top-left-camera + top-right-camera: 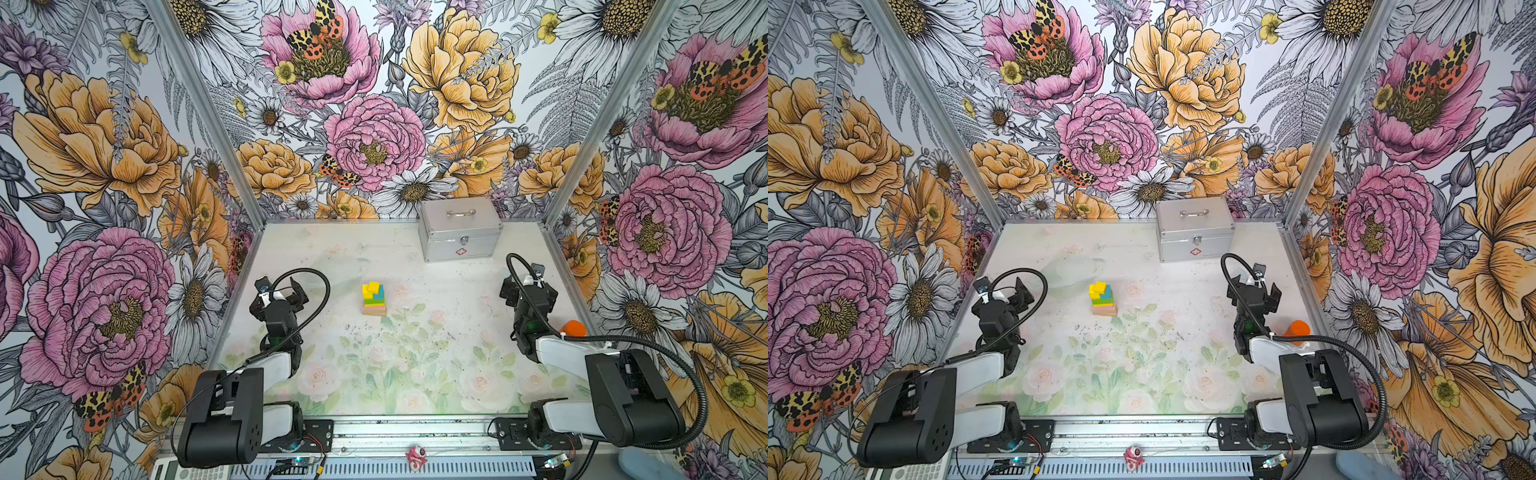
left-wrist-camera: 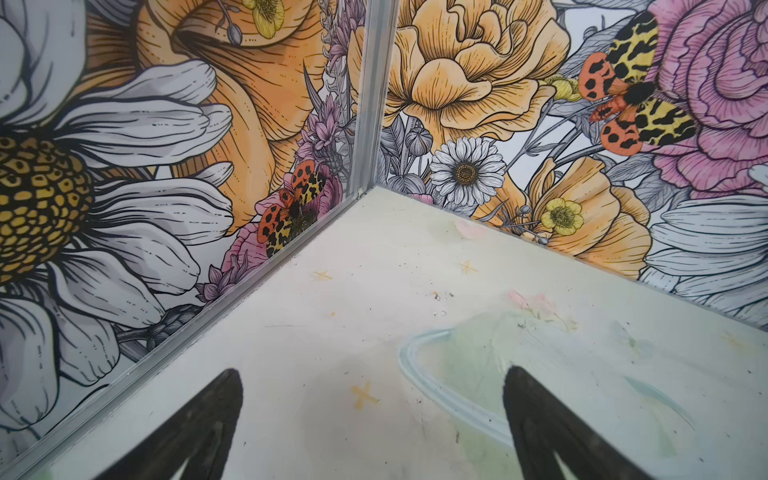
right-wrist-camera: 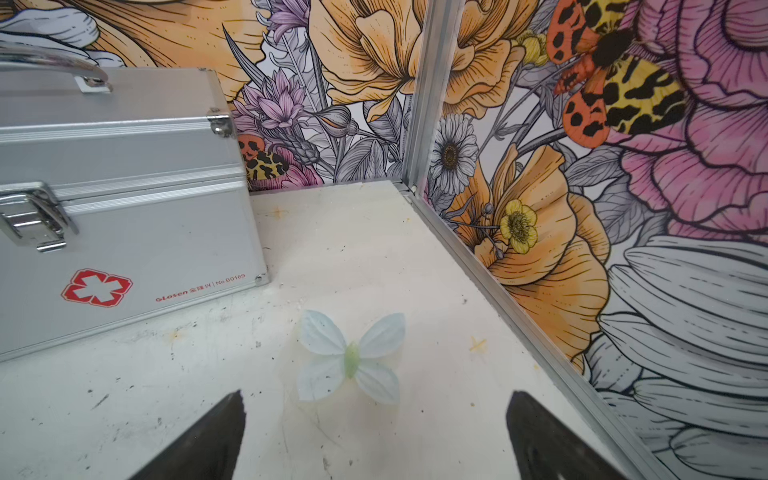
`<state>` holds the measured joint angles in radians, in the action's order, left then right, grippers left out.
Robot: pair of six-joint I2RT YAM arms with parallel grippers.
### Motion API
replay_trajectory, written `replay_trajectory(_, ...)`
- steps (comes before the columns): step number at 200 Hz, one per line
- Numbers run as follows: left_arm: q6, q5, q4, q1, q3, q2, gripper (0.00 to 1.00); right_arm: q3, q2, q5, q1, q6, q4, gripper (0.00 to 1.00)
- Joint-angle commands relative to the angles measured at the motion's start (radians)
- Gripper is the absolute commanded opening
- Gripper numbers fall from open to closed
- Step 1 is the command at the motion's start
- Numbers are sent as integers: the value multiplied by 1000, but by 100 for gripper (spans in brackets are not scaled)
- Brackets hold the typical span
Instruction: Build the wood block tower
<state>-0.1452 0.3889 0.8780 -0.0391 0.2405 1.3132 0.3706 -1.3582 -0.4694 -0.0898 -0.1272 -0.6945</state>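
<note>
Only in both top views: tower (image 1: 373, 298).

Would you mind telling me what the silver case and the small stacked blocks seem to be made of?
The case looks like brushed aluminium: ribbed silver panels, with a shinier chrome-like latch and handle. The blocks of the tower look like wood: the bottom one is bare tan, those above carry matte pink, green, teal and yellow paint. Grain is too small to see.
</note>
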Motion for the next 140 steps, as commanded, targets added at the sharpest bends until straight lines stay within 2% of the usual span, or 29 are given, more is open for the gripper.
replay_trajectory(1, 34, -103, 234, -9, -5, 143, 99, -30, -50, 42, 17, 37, -165, 100)
replay_trajectory(9, 55, -156, 253, -9, 1, 162, 99, -38, -80, 57, 23, 37, -209, 100)
replay_trajectory(18, 62, -157, 212, -1, 16, 156, 99, -40, -120, 89, 28, 50, -259, 100)
replay_trajectory(30, 69, -172, 215, 1, 19, 170, 99, -22, -134, 130, 30, 53, -229, 100)
replay_trajectory(36, 73, -173, 225, 0, 22, 192, 99, -23, -148, 136, 35, 47, -237, 100)
replay_trajectory(46, 92, -234, 280, 1, 38, 256, 99, -28, -200, 151, 38, 68, -317, 100)
replay_trajectory(55, 96, -249, 188, 4, 75, 238, 99, -11, -169, 177, 43, 49, -222, 100)
replay_trajectory(65, 103, -251, 71, 8, 112, 214, 99, -11, -191, 195, 51, 60, -261, 100)
replay_trajectory(95, 124, -280, 80, 16, 127, 237, 99, 19, -182, 275, 89, 33, -181, 100)
replay_trajectory(140, 130, -274, 68, 20, 135, 238, 99, 19, -178, 288, 97, 30, -178, 100)
